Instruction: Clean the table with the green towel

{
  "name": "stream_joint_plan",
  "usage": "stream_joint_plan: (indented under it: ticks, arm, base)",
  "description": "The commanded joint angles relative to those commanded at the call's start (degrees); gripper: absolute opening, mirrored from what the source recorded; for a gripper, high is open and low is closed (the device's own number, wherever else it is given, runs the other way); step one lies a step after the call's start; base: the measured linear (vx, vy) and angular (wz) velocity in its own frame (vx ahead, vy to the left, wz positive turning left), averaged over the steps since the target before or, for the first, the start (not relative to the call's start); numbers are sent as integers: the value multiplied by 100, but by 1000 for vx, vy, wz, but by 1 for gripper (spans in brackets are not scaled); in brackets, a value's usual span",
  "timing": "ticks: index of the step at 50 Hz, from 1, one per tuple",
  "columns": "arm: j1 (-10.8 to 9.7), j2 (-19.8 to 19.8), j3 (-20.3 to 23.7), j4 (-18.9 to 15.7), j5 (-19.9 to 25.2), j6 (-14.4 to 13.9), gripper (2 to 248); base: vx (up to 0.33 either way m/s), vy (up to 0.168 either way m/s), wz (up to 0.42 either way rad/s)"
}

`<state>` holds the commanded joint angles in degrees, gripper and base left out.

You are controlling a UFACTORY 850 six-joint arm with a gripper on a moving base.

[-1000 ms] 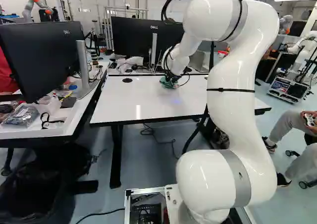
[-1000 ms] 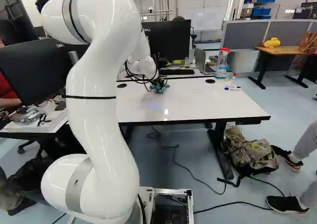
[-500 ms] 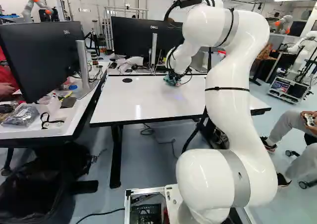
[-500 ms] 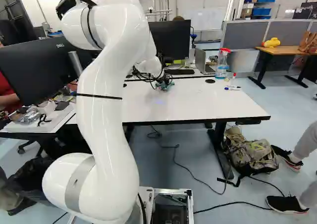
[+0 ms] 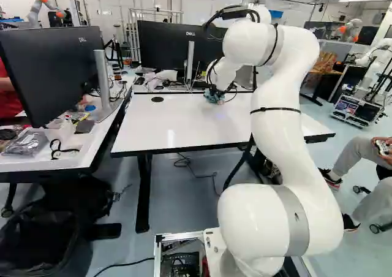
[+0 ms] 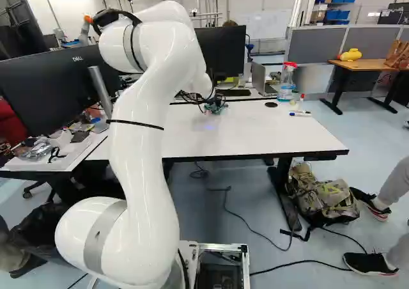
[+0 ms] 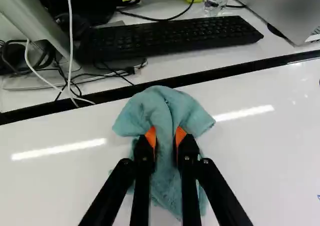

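Observation:
My gripper (image 6: 216,101) is low over the far part of the white table (image 6: 255,132). In the wrist view the gripper (image 7: 165,138) is shut on the bunched green towel (image 7: 162,111), with an orange pad on each side of a fold. The towel's loose ends spread ahead of the fingers and under them, on or close to the tabletop. A dark seam runs just beyond the towel. In the left base view the towel (image 5: 214,97) shows as a small teal bundle below the wrist.
Past the seam lie a black keyboard (image 7: 170,38), cables and a laptop (image 7: 285,11). A spray bottle (image 6: 287,81) and markers (image 6: 300,113) stand or lie toward the table's far right. Monitors (image 5: 52,72) stand left and behind. Another robot (image 5: 373,59) is at the right.
The arm has swung and reached a little to the right and farther out over the table, carrying the towel with it. The base has not moved.

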<state>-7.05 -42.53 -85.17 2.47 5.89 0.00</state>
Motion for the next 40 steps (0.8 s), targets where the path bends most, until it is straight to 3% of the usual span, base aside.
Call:
stream_joint_plan:
  ticks: [15,40]
  arm:
    - [181,13,19,0,0,0,61]
    - [444,481,677,0,0,0,61]
  base:
    - [0,0,0]
    - [0,0,0]
